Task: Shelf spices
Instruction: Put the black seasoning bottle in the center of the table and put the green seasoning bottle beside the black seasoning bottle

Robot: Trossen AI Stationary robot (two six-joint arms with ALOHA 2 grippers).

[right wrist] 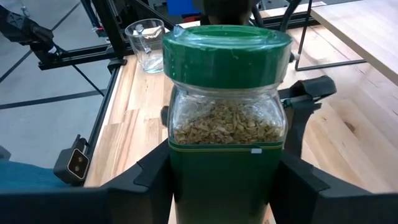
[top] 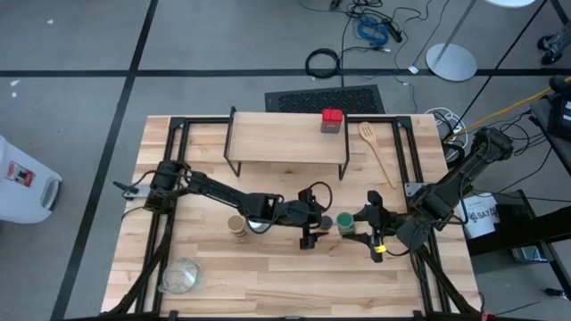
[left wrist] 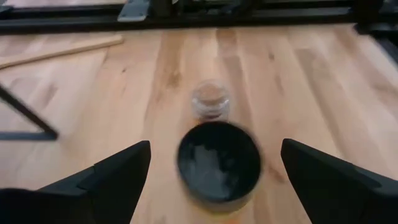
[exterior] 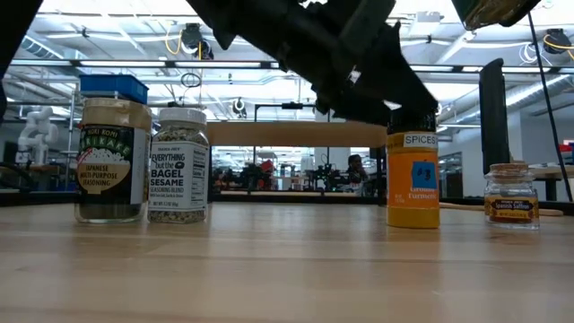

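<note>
My left gripper point(left wrist: 214, 148) is open, its fingers standing wide on either side of the black lid point(left wrist: 217, 160) of a yellow jar point(exterior: 413, 179) without touching it. A small cork-lidded jar point(left wrist: 210, 101) stands beyond it. My right gripper point(right wrist: 227, 168) is shut on a green-lidded jar point(top: 346, 223) near the table's middle. The red tin point(top: 332, 120) stands on the shelf point(top: 285, 147). A tan-lidded jar point(top: 236, 225) and a white-lidded jar point(exterior: 179, 166) stand on the table under the left arm. My right gripper pinches the green-lidded jar by its green-labelled lower body point(right wrist: 180, 134) below the lid, one finger on each side. The fingers come level from the table's right side. The jar is upright. Its base is off the table.
A wooden spoon point(top: 379, 153) lies right of the shelf. A clear glass cup point(top: 183, 276) stands near the table's near-left corner. Black frame rails point(top: 165, 223) run along the table's left and right edges. The two grippers are close together at mid-table.
</note>
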